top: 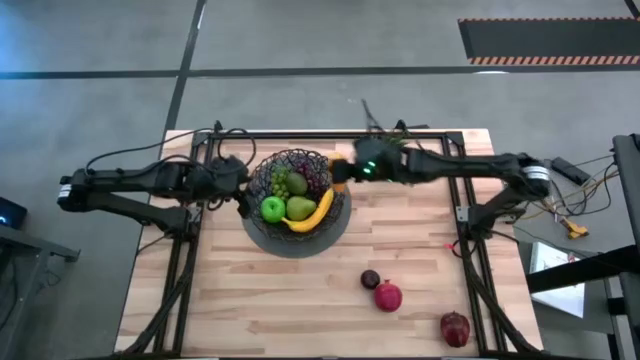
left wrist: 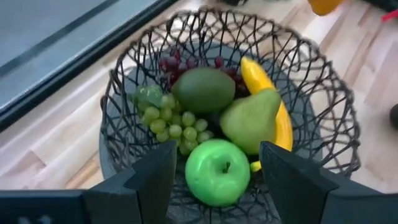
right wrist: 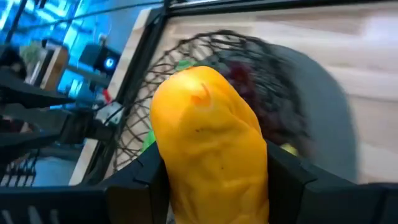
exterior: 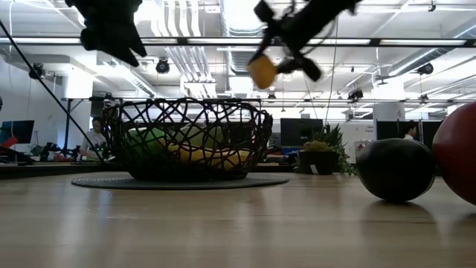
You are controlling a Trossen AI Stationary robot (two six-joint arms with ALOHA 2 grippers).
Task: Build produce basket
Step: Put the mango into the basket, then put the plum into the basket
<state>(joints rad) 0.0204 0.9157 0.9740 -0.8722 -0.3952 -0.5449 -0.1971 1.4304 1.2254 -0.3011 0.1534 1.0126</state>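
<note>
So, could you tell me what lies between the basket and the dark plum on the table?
Just the grey mat's rim and bare wood: in the high view these separate the basket from the dark plum; the low view shows the same stretch.

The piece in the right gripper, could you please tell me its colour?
Orange-yellow piece, held in the right gripper; the right wrist view shows it best.

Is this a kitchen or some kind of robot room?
Probably a robot lab or workshop, not a kitchen: two dark robot arms work over a pale wooden table, with exposed ceiling pipes and computer screens behind.
</note>
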